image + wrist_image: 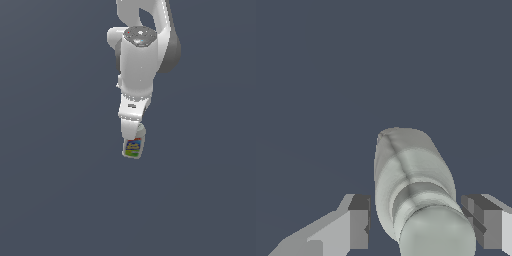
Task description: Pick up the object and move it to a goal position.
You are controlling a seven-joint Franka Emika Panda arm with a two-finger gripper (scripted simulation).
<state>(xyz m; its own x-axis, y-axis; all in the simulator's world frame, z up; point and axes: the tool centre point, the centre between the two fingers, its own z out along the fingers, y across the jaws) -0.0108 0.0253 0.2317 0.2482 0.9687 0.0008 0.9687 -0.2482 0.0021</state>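
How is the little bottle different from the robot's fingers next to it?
The bottle is round and smooth; the fingers are blocky with flat faces. The bottle is pale white, with a colourful label in the exterior view; the fingers are plain grey with darker pads. The bottle is one piece in the middle; the fingers sit one on each side, with gaps visible between them and the bottle. Both sit against the same plain dark background.
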